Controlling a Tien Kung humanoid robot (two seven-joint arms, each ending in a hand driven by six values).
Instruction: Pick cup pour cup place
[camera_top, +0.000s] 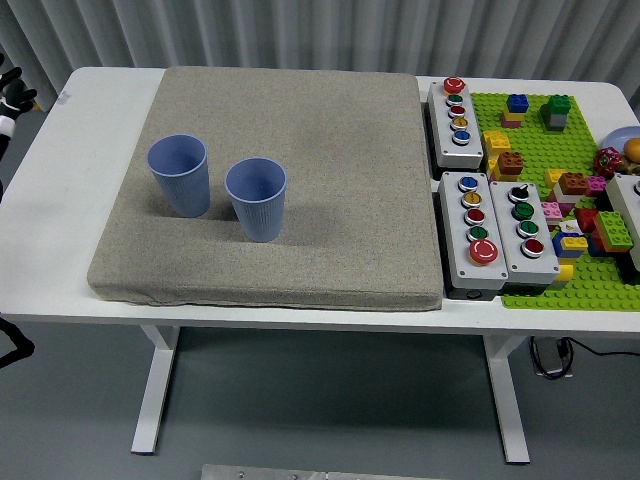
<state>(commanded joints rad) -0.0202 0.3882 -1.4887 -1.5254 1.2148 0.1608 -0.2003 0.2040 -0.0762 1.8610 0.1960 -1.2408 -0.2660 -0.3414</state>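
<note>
Two upright ribbed blue plastic cups, left one (180, 174) and right one (256, 198), just beside each other on a grey fabric mat (300, 110) over a white table (90, 120). At the far left edge, possibly part of the left hand (12, 95), finger state impossible to tell. Right of the mat, grey button boxes (455, 110) and a green brick baseplate (580, 270).

Two blue ribbed cups — left cup (179, 174), right cup (256, 198) — upright, near.

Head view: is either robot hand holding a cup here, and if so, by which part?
Nothing is held. Both blue cups stand upright and untouched on the grey mat.
</note>
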